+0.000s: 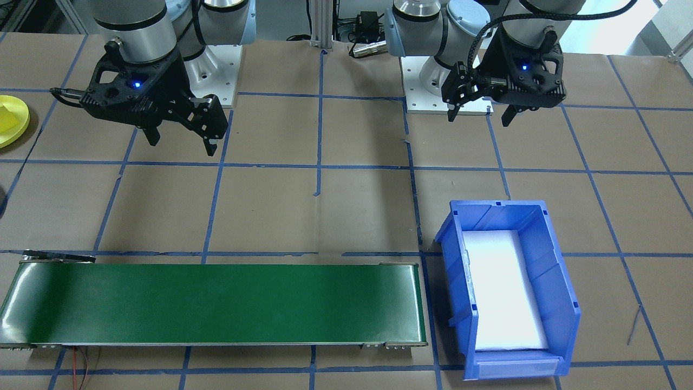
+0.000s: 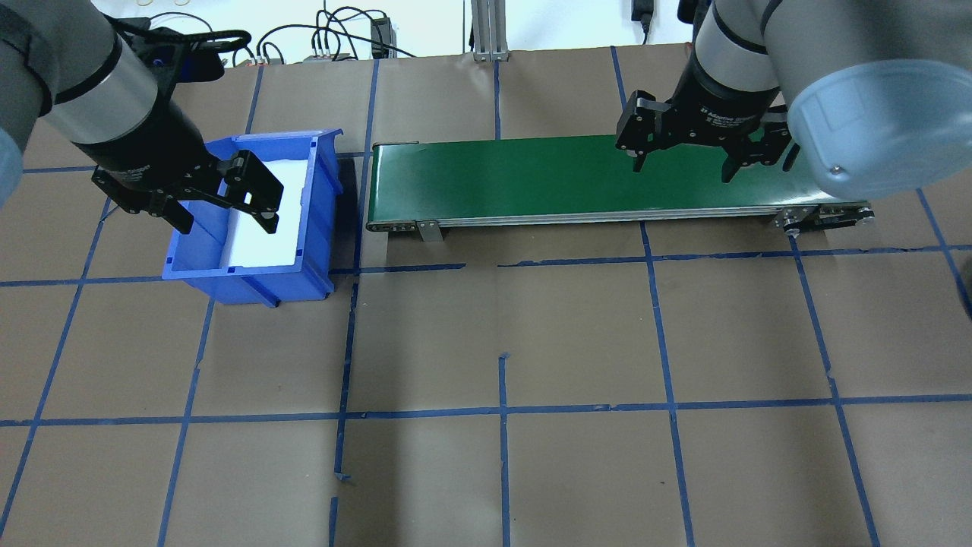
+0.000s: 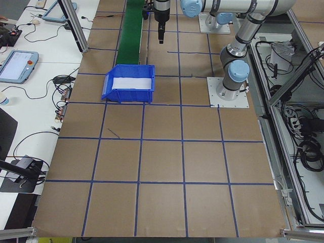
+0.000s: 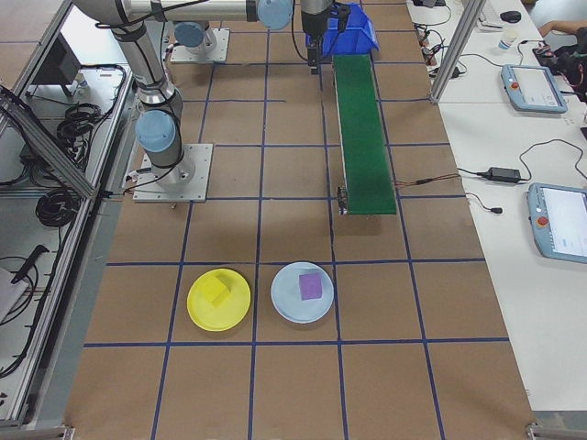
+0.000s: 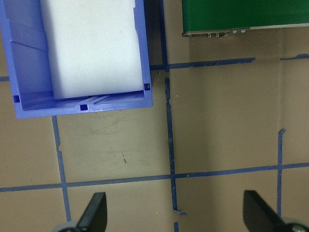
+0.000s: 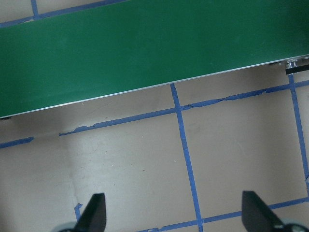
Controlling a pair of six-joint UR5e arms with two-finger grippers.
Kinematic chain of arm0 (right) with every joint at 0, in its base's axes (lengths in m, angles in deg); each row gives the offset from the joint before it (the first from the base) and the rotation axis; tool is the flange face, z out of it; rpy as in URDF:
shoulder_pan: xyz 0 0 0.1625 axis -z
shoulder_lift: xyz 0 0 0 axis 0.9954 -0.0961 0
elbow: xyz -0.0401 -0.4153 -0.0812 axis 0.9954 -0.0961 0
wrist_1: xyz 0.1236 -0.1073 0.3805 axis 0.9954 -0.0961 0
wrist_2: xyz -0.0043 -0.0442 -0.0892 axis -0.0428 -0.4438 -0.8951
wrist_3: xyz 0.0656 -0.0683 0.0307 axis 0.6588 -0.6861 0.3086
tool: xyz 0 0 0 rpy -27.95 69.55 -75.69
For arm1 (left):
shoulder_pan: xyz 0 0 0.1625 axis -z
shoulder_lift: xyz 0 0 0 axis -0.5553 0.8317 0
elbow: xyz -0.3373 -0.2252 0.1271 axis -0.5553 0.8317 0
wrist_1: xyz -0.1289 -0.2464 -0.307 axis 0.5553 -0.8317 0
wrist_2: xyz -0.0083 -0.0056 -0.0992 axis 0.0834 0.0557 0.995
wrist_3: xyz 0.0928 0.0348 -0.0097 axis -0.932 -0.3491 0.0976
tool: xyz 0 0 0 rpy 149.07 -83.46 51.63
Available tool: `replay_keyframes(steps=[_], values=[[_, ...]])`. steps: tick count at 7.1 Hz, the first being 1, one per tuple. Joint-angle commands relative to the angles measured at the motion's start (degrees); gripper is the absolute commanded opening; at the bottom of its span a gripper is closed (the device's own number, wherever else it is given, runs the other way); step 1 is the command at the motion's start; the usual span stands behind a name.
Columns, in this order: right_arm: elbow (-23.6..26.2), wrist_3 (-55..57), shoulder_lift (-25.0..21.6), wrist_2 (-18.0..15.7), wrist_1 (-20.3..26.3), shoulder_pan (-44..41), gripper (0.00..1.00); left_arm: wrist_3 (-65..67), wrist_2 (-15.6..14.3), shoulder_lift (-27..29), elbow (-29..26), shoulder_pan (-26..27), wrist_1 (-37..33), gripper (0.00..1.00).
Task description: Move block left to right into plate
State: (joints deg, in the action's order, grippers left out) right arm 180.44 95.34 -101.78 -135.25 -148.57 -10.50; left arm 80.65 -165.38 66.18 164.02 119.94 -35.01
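The yellow plate [image 4: 218, 299] lies on the table past the belt's end, and a yellow block [image 4: 217, 293] rests in it. In the front-facing view the plate [image 1: 12, 120] shows only at the left edge. My left gripper [image 2: 226, 222] hangs open and empty beside the blue bin [image 2: 323, 197]. Its fingers [image 5: 94, 215] frame bare table paper in the left wrist view. My right gripper [image 2: 683, 171] hangs open and empty beside the green conveyor belt [image 2: 531, 178], on the robot's side of it.
The bin [image 1: 552, 271] has a white bottom and no block shows in it. A light blue plate [image 4: 302, 291] holding a purple block [image 4: 311, 286] lies next to the yellow plate. Blue tape lines grid the brown table paper.
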Motion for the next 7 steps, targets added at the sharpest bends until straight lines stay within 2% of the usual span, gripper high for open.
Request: replay_keyframes(steps=[1,2,7], values=[[0.33,-3.23,-0.02,0.22,-0.08,-0.37,1.00,-0.09,0.00,0.00,0.09,0.01,0.00,1.00],[0.51,-3.50,-0.02,3.18,-0.52,-0.46,1.00,-0.09,0.00,0.00,0.09,-0.07,0.00,1.00],[0.60,-3.42,-0.02,2.59,-0.52,-0.46,1.00,-0.09,0.00,0.00,0.09,-0.08,0.00,1.00]])
